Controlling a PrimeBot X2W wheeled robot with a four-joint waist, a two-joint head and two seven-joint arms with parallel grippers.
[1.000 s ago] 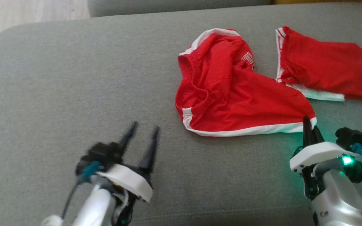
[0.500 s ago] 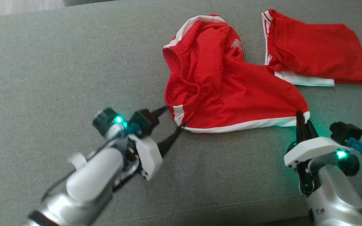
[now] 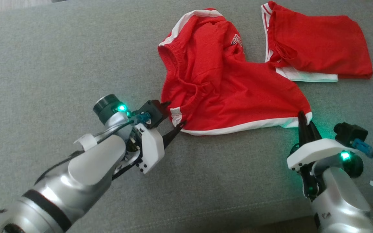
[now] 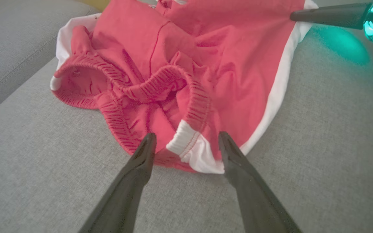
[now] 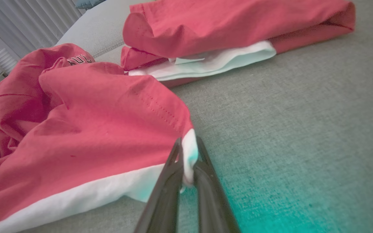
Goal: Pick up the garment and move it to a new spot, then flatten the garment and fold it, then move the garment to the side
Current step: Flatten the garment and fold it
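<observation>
Grey woven cushion [image 3: 60,64]; crumpled red shorts [image 3: 231,94]; right pincer [image 3: 302,120] clamps white hem [image 5: 189,149], left pincer [image 4: 186,136] apart

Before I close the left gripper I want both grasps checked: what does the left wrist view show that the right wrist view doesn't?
Left wrist view: the left gripper open, its fingers straddling the white-trimmed corner of the red garment beside the elastic waistband. Right wrist view: a close look at the right gripper shut on the hem's other corner, plus a folded red garment lying behind. Both: the red garment with its white hem, the grey cushion under it, and the right gripper at the hem corner.
</observation>
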